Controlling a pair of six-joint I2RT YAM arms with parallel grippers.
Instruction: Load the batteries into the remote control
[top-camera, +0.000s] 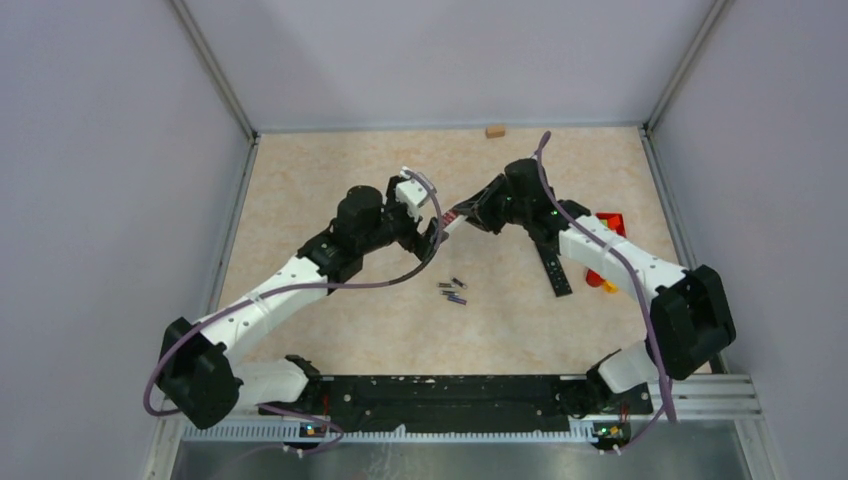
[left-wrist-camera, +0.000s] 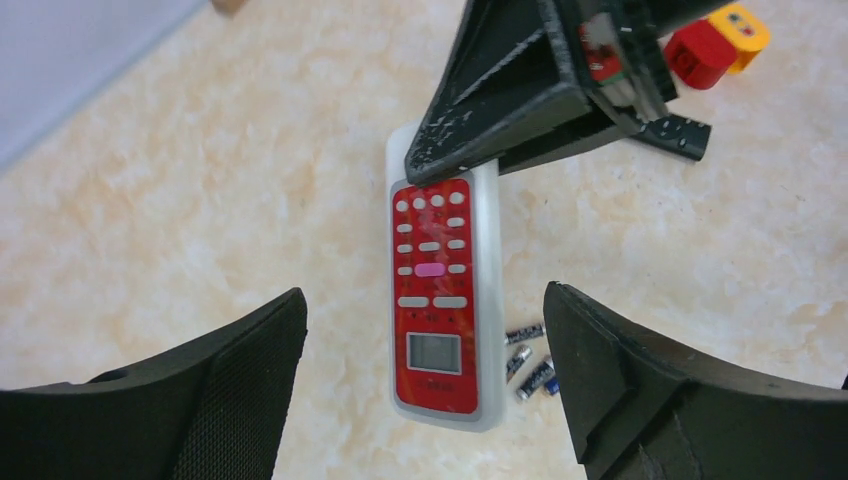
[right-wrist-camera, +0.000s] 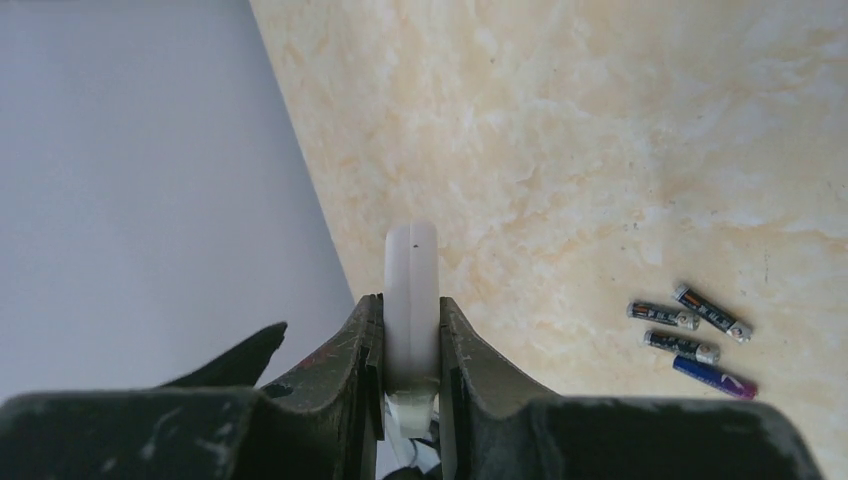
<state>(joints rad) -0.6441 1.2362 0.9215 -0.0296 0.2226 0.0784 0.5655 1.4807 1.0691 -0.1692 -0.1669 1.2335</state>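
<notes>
Around your work lay a black remote (top-camera: 553, 268) flat on the table (top-camera: 330, 180) under the right arm. A red block (left-wrist-camera: 700, 52) touched an orange block (left-wrist-camera: 741, 25) beyond it, and a small tan block (top-camera: 494, 131) sat at the far edge.

Your right gripper (right-wrist-camera: 411, 335) was clamped on 1 end of the remote control (left-wrist-camera: 440, 300), holding it above the table. Its long axis ran from that gripper toward the left one. The red button face was turned to the left wrist camera, with the display at the free end.

Your left gripper (left-wrist-camera: 425, 298) stood wide, 1 finger on either side of the remote control.

The 4 batteries (right-wrist-camera: 690, 335) lay loose together on the table, nearly parallel.

The right fingers hid the clamped end, and the back was out of sight.
</notes>
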